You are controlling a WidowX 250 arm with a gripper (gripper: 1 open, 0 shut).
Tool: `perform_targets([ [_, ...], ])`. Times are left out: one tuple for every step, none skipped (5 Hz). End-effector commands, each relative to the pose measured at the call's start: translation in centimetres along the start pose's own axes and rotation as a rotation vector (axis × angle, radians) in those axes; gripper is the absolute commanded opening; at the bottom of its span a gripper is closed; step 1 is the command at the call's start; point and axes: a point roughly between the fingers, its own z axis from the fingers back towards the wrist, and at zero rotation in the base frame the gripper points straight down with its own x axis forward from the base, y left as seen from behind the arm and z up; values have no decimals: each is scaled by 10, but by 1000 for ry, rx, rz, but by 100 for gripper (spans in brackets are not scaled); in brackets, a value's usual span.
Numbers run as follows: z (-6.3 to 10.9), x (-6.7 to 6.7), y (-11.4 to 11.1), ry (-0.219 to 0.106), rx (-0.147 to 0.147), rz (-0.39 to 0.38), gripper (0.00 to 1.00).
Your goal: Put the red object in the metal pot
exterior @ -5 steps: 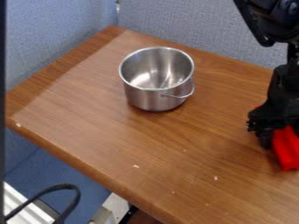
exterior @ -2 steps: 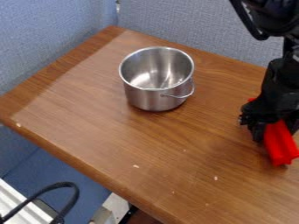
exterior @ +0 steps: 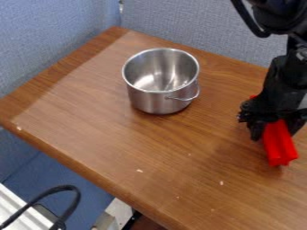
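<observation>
Compared with the frame a second earlier, I see the pincer [exterior: 271,127] and the red block [exterior: 279,144] it carries shifted left and slightly up the picture, so that more of the block now shows inside the right edge. The steel pot [exterior: 162,81] has not moved. My pincer is clenched on the red block: its black fingers [exterior: 257,119] clamp the block's upper end, and the rest of the block slants down and to the right below them, tilted rather than level. Whether the block's lower end touches the wooden counter [exterior: 108,135] I cannot tell. The block is on the right side of the counter, well apart from the pot. The pot stands upright toward the counter's far left part, its mouth open and its thin wire handle [exterior: 182,92] lying against the side that faces the pincer. The black arm [exterior: 288,72] rises from the pincer toward the upper right corner.
</observation>
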Motion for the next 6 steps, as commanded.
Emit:
perform_targets([
  [33,13,-1,-75,-70,-25,0],
  [35,14,2,-86,-63,-58,0],
  [36,15,4,-87,-64,-85,0],
  [38,16,7,-88,-62,-126,0],
  [39,18,11,-86,-59,-155,0],
  [41,20,15,-81,-50,-180,0],
])
